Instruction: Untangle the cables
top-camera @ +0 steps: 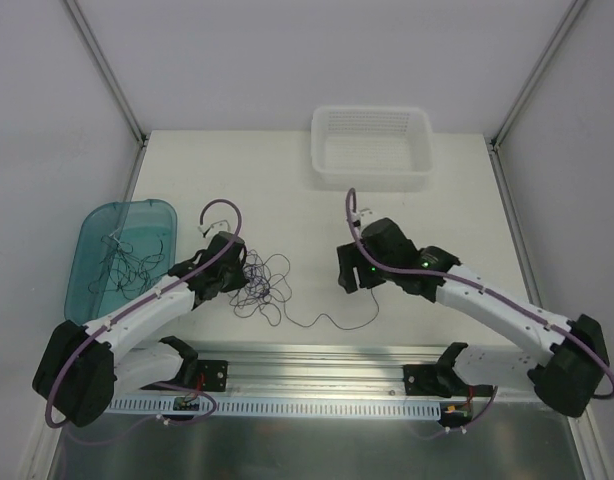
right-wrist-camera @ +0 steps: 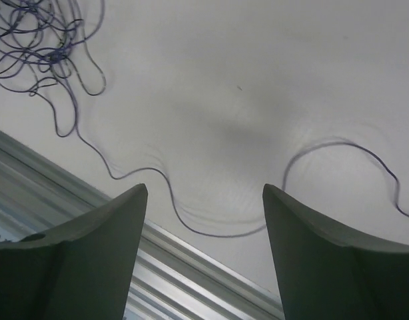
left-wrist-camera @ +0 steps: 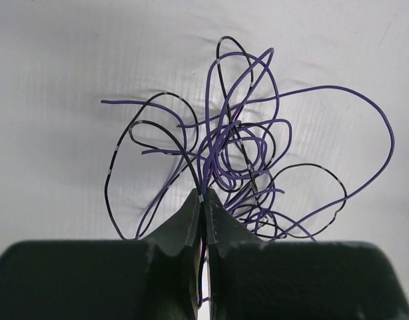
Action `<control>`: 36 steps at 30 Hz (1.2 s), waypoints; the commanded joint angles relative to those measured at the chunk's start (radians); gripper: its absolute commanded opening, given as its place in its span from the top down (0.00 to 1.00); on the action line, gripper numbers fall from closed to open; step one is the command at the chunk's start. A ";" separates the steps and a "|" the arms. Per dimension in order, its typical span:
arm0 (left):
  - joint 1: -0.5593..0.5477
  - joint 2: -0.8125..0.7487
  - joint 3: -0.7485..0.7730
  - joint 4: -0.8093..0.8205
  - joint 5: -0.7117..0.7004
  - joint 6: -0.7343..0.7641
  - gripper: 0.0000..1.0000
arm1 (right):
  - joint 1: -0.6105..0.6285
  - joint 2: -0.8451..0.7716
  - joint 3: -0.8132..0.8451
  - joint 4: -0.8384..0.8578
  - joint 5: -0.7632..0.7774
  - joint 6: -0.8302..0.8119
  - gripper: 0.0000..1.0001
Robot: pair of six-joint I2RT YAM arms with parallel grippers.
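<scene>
The cables (top-camera: 265, 285) lie as a loose knot of thin purple and black wires on the white table, just right of my left gripper (top-camera: 239, 272). In the left wrist view that gripper (left-wrist-camera: 206, 197) is shut on a few strands at the near edge of the tangle (left-wrist-camera: 238, 147), a black strand running down between its fingers. One long strand (top-camera: 332, 322) trails right from the knot. My right gripper (top-camera: 348, 277) hovers above that strand. In the right wrist view it (right-wrist-camera: 204, 193) is open and empty, the strand (right-wrist-camera: 211, 231) curving on the table below.
A teal bin (top-camera: 87, 235) at the left holds several loose wires (top-camera: 127, 262). A white mesh basket (top-camera: 372, 178) stands at the back. An aluminium rail (top-camera: 317, 360) runs along the near table edge, seen close under the right fingers (right-wrist-camera: 91, 220).
</scene>
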 commanded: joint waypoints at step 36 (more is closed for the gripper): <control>-0.019 -0.051 -0.019 -0.008 -0.044 -0.047 1.00 | 0.347 0.487 0.158 0.323 0.079 0.229 0.99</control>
